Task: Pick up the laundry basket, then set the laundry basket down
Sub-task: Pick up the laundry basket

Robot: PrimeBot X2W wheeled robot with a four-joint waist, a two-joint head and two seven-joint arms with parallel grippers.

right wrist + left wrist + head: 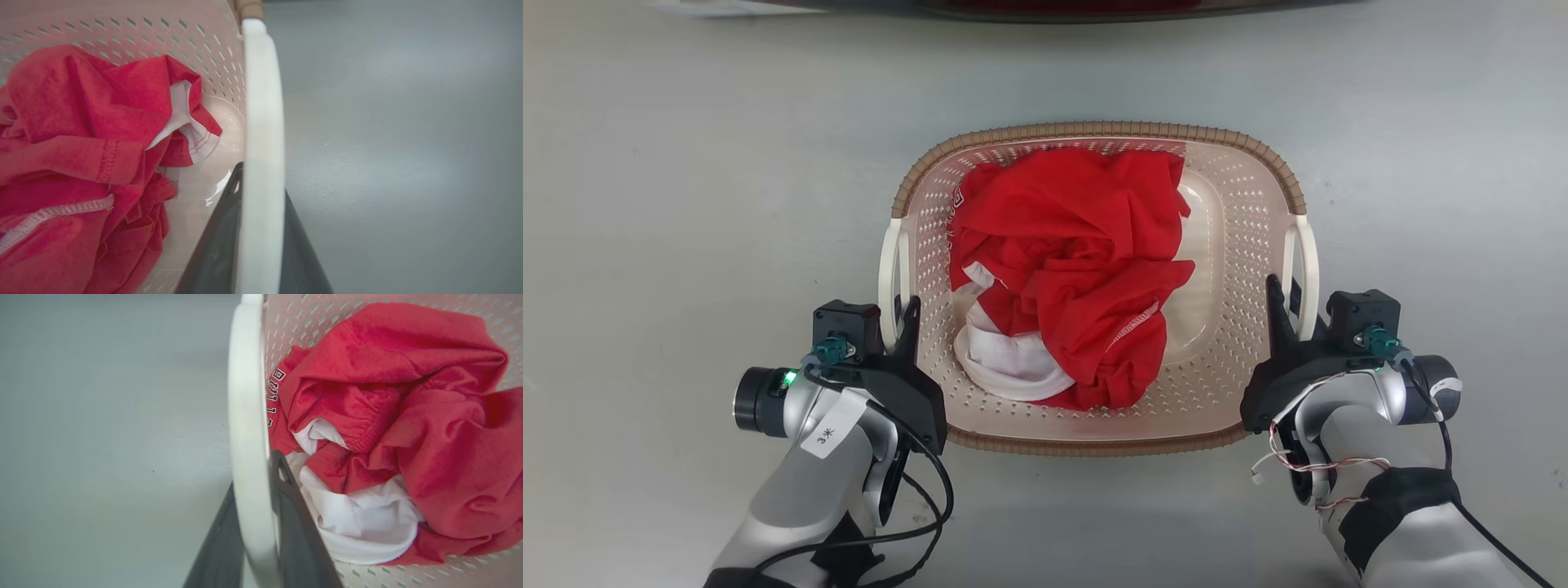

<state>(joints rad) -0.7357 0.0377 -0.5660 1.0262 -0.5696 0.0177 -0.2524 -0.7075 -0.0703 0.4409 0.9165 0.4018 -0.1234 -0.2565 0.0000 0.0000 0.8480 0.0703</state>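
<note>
The laundry basket, pale pink-cream with perforated walls and a brown woven-look rim, sits in the middle of the head view on a grey floor. It holds crumpled red clothes and a white garment. My left gripper is shut on the basket's white left handle. In the left wrist view that handle runs between my left gripper's dark fingers. My right gripper is shut on the white right handle. The right wrist view shows this handle pinched in my right gripper.
Smooth grey floor lies open on every side of the basket. A dark edge of some large object runs along the top of the head view, well beyond the basket's far rim.
</note>
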